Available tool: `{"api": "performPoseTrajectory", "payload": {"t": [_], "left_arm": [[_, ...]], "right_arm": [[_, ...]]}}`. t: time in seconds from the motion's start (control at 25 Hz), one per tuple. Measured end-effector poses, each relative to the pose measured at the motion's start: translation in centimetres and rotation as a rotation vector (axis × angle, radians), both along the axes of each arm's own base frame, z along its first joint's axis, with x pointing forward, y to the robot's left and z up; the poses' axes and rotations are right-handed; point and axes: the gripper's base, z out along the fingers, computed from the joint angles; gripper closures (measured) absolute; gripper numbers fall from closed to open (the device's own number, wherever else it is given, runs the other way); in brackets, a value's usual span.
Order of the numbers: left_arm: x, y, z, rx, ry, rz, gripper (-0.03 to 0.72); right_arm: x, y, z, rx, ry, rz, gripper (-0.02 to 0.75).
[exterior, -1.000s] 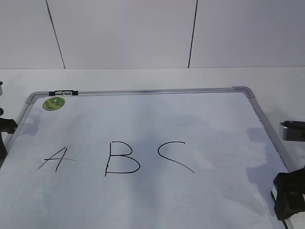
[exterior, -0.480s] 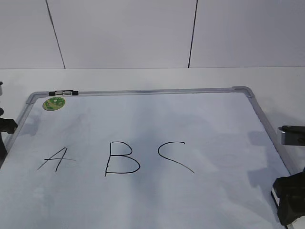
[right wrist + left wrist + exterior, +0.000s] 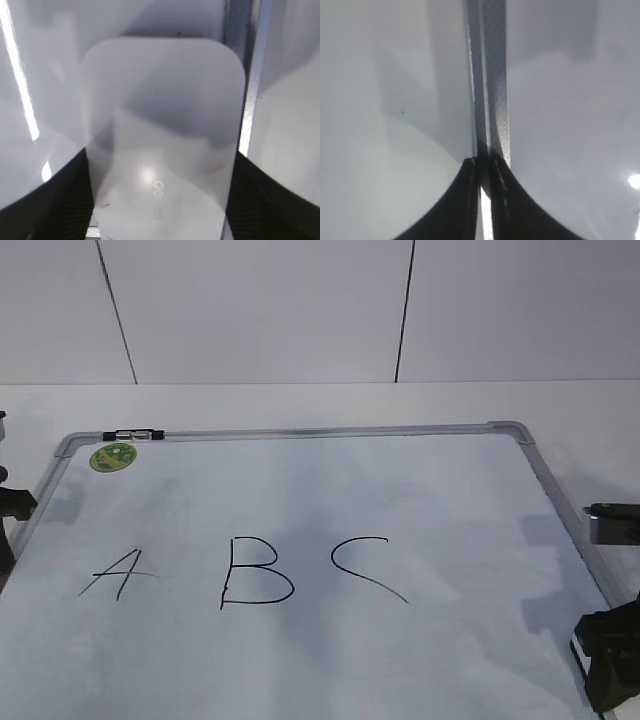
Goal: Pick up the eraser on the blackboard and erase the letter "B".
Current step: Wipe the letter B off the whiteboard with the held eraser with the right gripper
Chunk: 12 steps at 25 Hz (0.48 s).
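- On the white table (image 3: 300, 400), as the exterior view shows, the blackboard (image 3: 330, 490) is laid flat, a white board edged by a grey metal frame. The letter "B" (image 3: 256, 571) is drawn in black at the middle of the board, with an "A" (image 3: 118, 573) to its left and a "C" (image 3: 368, 567) to its right. A round green sticker (image 3: 113, 456) is seen near the far left corner. The right gripper (image 3: 608, 670) is seen at the lower right edge of the board, and only a dark bit of the left gripper (image 3: 12, 510) is seen at the left edge. The eraser is not made out clearly in this view.
- From the left wrist view, the left gripper (image 3: 485, 200) is seen with its two dark fingers pressed together, clenched on nothing, directly above the frame (image 3: 490, 90) of the board.
- From the right wrist view, the eraser (image 3: 162, 135) is seen lying on the board just beside the frame (image 3: 245, 75), between the two dark fingers (image 3: 55, 200) of the right gripper (image 3: 160, 200). The fingers are set close on either side of the eraser; it is most likely grasped.
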Motion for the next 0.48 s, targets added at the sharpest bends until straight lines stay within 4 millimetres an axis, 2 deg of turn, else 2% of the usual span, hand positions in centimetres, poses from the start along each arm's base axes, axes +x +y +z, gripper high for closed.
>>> {"api": "performPoseTrajectory", "payload": {"t": [0.32, 0.48], "left_arm": [[0.0, 0.0, 0.0, 0.0, 0.0, 0.0, 0.666], [0.0, 0.0, 0.0, 0.0, 0.0, 0.0, 0.666]], "right_arm": [[0.2, 0.0, 0.2, -0.001, 0.002, 0.002, 0.223], [0.9, 0.1, 1.4, -0.004, 0.018, 0.008, 0.223]]}}
